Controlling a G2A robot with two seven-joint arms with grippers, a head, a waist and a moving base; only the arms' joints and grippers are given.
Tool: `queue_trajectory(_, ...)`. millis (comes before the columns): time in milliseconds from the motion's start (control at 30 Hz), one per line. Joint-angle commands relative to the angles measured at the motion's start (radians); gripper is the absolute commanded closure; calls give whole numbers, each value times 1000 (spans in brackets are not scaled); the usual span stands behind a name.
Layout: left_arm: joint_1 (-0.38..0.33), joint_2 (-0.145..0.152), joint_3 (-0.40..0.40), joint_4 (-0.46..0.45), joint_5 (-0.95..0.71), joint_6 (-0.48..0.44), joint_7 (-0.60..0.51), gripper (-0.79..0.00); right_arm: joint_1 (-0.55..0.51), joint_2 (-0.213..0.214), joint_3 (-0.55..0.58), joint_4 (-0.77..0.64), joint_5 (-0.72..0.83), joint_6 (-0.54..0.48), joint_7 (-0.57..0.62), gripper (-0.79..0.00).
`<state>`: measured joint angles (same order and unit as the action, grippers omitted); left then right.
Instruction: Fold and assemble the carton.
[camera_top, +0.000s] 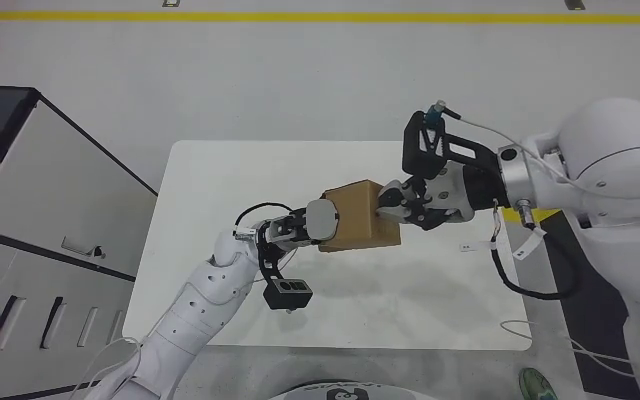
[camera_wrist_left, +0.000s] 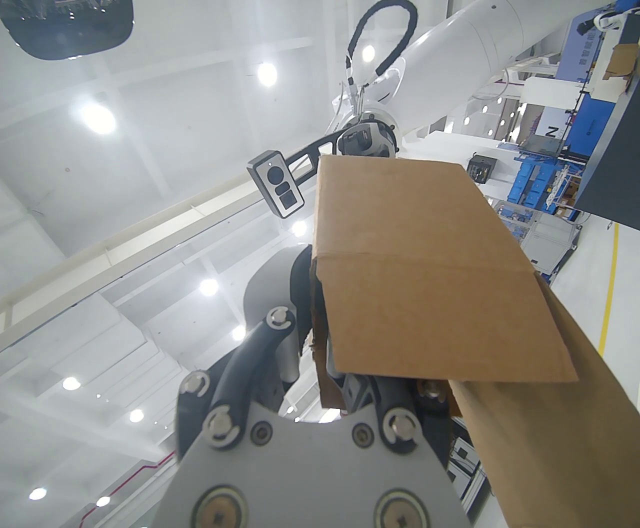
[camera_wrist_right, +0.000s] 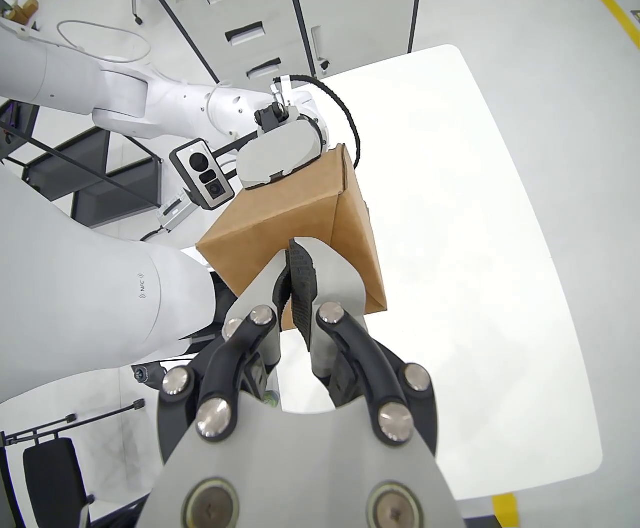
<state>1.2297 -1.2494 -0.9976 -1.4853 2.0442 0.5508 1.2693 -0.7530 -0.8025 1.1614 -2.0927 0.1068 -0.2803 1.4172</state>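
The brown carton (camera_top: 358, 216) hangs above the middle of the white table (camera_top: 240, 180), held between both arms. My left gripper (camera_top: 318, 222) is shut on the carton's left end; one white finger (camera_wrist_right: 280, 155) lies flat on its outer wall, the other is hidden inside. From the left wrist the carton (camera_wrist_left: 415, 280) stretches away from my left gripper (camera_wrist_left: 315, 305), with a loose flap drooping near it. My right gripper (camera_wrist_right: 299, 250) is shut, its tips against the near end of the carton (camera_wrist_right: 280, 225). The right gripper (camera_top: 386, 205) meets the carton's right end.
A grey cabinet (camera_top: 50, 180) stands left of the table. A small white tag (camera_top: 465, 246) hangs from the right arm's cable to the right of the carton. The table (camera_wrist_right: 475, 200) has bare surface in front of and behind the carton. A yellow floor line (camera_top: 320, 16) runs behind.
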Motion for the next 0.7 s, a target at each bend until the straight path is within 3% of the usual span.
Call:
queue_trajectory(0, 0, 0, 0, 0, 0, 0, 0, 0, 3, 0, -5, 0, -1, 0, 0, 0)
queue_trajectory(667, 0, 0, 0, 0, 0, 0, 0, 0, 14, 5, -27, 5, -13, 2, -15, 0)
